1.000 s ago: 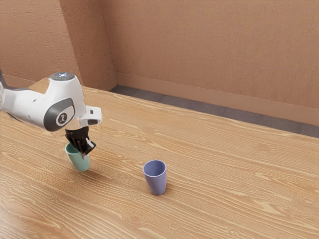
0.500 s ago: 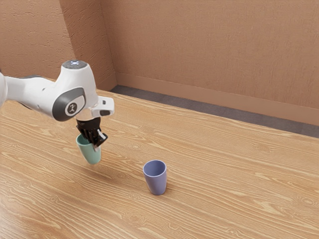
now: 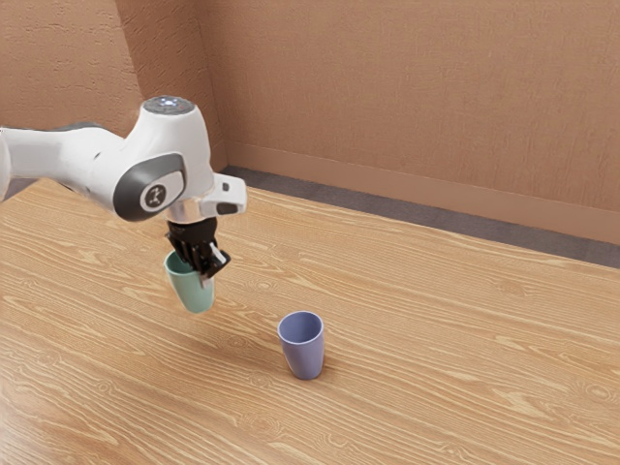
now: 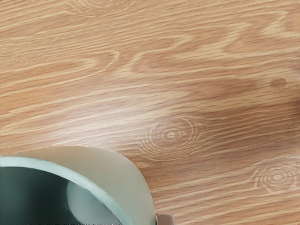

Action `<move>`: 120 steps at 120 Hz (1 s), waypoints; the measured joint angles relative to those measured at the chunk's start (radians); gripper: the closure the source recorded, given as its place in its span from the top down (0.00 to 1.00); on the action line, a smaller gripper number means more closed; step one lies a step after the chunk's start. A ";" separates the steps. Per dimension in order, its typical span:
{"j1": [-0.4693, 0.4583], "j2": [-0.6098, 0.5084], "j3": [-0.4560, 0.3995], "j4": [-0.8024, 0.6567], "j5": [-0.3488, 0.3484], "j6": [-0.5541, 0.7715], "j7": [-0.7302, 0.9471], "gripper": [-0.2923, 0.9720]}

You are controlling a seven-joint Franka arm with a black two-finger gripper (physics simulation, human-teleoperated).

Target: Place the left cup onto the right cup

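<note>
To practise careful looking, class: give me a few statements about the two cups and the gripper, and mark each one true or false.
1. The gripper holds the green cup clear of the table. True.
2. The purple cup lies on its side. False: it stands upright on the table, open end up.
3. The green cup is stacked on the purple cup. False: it hangs apart from it, toward the exterior view's left.
4. The green cup is tilted in the grip. True.
</note>
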State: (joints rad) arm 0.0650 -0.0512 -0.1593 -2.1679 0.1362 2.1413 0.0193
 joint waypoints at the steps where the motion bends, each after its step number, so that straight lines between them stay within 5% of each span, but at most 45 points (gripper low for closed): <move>1: -0.001 0.000 -0.001 0.001 0.000 -0.002 -0.001 0.15; 120: 0.009 -0.005 -0.162 0.116 -0.001 -0.143 -0.135 0.15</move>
State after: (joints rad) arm 0.0736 -0.0559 -0.3217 -2.0523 0.1351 1.9981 -0.1154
